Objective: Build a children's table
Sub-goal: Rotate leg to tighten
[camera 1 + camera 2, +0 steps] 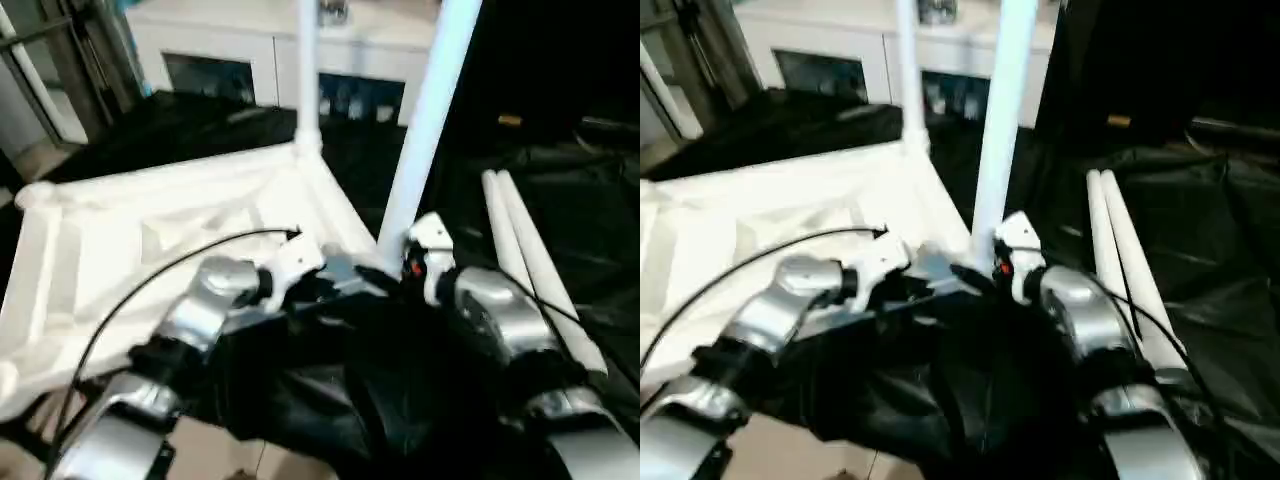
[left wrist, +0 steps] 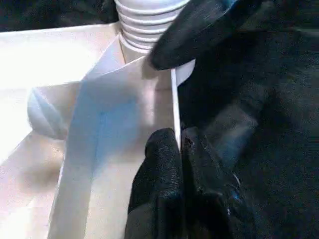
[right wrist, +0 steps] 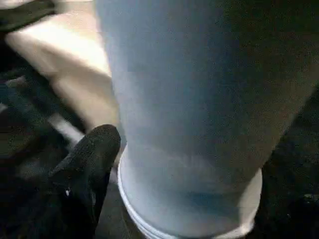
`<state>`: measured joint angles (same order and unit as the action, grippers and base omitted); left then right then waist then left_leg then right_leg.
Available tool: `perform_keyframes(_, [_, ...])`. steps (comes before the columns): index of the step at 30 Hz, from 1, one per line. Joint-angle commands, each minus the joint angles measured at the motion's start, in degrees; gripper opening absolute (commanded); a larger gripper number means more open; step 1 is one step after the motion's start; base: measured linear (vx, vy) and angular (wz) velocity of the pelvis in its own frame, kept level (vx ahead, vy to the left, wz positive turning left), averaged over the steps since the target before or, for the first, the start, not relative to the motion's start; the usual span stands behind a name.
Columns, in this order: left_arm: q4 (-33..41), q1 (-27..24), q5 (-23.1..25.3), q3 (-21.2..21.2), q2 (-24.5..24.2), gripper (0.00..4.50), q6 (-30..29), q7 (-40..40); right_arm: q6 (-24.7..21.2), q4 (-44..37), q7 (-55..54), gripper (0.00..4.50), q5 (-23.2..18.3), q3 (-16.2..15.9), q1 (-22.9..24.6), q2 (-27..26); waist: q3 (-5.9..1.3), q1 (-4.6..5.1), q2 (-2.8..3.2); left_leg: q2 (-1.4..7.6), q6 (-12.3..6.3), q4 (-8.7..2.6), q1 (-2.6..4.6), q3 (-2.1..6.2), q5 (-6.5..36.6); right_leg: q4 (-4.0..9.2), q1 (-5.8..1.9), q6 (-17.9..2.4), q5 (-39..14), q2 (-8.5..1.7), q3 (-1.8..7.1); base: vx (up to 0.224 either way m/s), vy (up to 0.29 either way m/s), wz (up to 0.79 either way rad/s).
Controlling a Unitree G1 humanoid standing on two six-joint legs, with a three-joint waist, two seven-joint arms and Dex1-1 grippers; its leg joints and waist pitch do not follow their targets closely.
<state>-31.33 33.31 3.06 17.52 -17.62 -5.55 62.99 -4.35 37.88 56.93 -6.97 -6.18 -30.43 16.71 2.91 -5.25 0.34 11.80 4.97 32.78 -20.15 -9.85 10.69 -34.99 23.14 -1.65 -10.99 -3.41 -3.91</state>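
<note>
We see two forearms with rounded silver shells, shiny and smooth, joined by black segments at the elbow and the wrist. On the left forearm (image 1: 205, 300) a thin black cable makes a long arc from about 8 o'clock up to the white wrist block (image 1: 295, 258). The right forearm (image 1: 500, 320) also carries a thin black cable along its side, and its white wrist piece (image 1: 432, 245) has a small red-orange mark at about 9 o'clock. The fingers are black, rounded and matte, with a slightly rough surface: the left fingers (image 2: 167, 169) and one right finger (image 3: 87, 164).
</note>
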Motion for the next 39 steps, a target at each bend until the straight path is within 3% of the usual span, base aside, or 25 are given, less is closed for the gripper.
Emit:
perform_keyframes(1, [1.3,-0.2,-1.4,2.1,0.3,0.00,2.3,4.0,-0.2,-2.5,5.2,3.79,-0.8,-2.4,0.4,0.2,-3.64,-0.24,-0.75,1.52,-5.29,-2.83,-0.27,-0.15,7.0,3.85,-3.51,-12.1,-7.1,-4.35,2.69,0.000,0.000,0.00])
perform_keyframes(5, [0.7,-0.1,-1.6,1.8,-1.1,0.00,3.1,6.7,-0.3,-3.4,8.1,3.53,-1.1,-3.2,1.0,1.1,-3.56,-0.29,-0.86,1.48,-4.43,-2.89,-0.18,-0.11,7.4,4.01,-3.44,-11.7,-9.2,-4.45,2.74,0.000,0.000,0.00])
perform_keyframes(11, [0.7,-0.2,-2.7,1.7,-1.8,0.00,3.2,8.8,-1.6,-4.7,10.7,3.05,-2.3,-3.2,1.6,1.0,-3.75,-0.55,-0.96,1.51,-4.83,-2.74,-0.20,-0.13,5.3,3.40,-3.53,-12.8,-5.0,-4.35,2.75,0.000,0.000,0.00])
perform_keyframes(17, [0.2,-0.2,-2.6,1.4,-1.4,0.00,3.1,8.1,-2.0,-4.9,10.4,2.81,-2.3,-3.3,2.0,0.2,-3.73,-0.73,-0.99,1.43,-4.47,-2.75,-0.21,-0.12,5.6,3.55,-3.58,-12.2,-6.3,-4.44,2.73,0.000,0.000,0.00])
perform_keyframes(21, [-1.9,0.8,-2.4,-0.7,1.4,0.00,1.6,2.0,-2.4,-1.2,1.6,2.80,-0.4,-1.7,1.1,-2.5,-3.55,-0.61,-1.11,1.35,-3.63,-2.88,-0.12,-0.08,6.4,3.93,-3.44,-11.3,-9.6,-4.51,2.73,0.000,0.000,0.00])
perform_keyframes(22, [-3.7,1.9,-1.6,-1.3,3.0,0.00,0.6,-2.1,-2.5,2.0,-5.6,2.80,1.0,-0.5,-0.1,-4.2,-3.37,-0.51,-0.99,1.28,-3.04,-2.97,-0.03,-0.05,7.3,4.24,-3.27,-10.8,-11.9,-4.62,2.78,0.000,0.000,0.00])
perform_keyframes(25, [-4.9,2.6,-1.1,-1.7,4.1,0.00,-0.1,-5.0,-2.5,4.3,-10.6,2.79,1.9,0.3,-0.9,-5.4,-3.18,-0.10,-1.07,1.16,-1.25,-3.23,0.22,0.09,9.3,4.81,-3.15,-9.4,-17.9,-4.69,2.76,0.000,0.000,0.00])
perform_keyframes(27, [-7.8,4.3,0.6,-1.9,7.5,0.00,-1.9,-12.0,-3.4,8.8,-20.8,2.79,2.3,2.6,-2.7,-8.6,-3.18,0.23,-0.91,1.19,-0.68,-3.30,0.36,0.16,9.8,5.00,-2.92,-8.7,-18.9,-4.60,2.87,0.000,0.000,0.00])
perform_keyframes(29, [-8.8,4.9,1.2,-1.9,8.8,0.00,-2.5,-14.6,-3.8,10.0,-24.1,2.79,2.1,3.4,-3.2,-9.9,-3.27,0.20,-0.99,1.15,-0.76,-3.31,0.31,0.18,10.0,5.04,-3.05,-8.5,-18.8,-4.63,2.85,0.000,0.000,0.00])
perform_keyframes(33, [-10.2,6.1,2.3,-1.4,12.7,0.00,-3.3,-19.5,-4.1,11.7,-30.4,2.79,2.9,3.5,-3.9,-13.5,-3.32,0.22,-0.96,1.09,-1.18,-3.30,0.31,0.13,10.1,4.98,-2.98,-9.0,-16.6,-4.48,2.85,0.000,0.000,0.00])
perform_keyframes(34, [-10.0,6.0,2.6,-1.1,13.6,0.00,-3.3,-19.7,-3.7,11.5,-30.1,3.35,2.8,3.3,-3.8,-14.2,-3.41,0.04,-0.53,1.14,-1.14,-3.25,0.38,0.15,10.3,4.97,-2.99,-9.1,-16.4,-4.63,2.90,0.000,0.000,0.00])
perform_keyframes(35, [-9.7,5.7,2.7,-0.8,13.7,0.00,-2.9,-19.1,-3.3,11.3,-29.2,3.35,2.4,3.3,-3.7,-14.3,-3.34,0.10,-0.78,1.13,-1.46,-3.26,0.34,0.10,10.8,5.07,-2.99,-9.1,-16.1,-4.55,2.89,0.000,0.000,0.00])
perform_keyframes(39, [-9.2,5.2,2.7,-0.5,13.4,0.00,-1.9,-17.6,-2.5,11.4,-27.7,3.78,2.5,3.6,-4.0,-14.1,-3.40,0.12,-0.81,1.12,-1.99,-3.29,0.16,0.15,10.9,5.02,-3.10,-9.2,-15.8,-4.61,2.88,0.000,0.000,0.00])
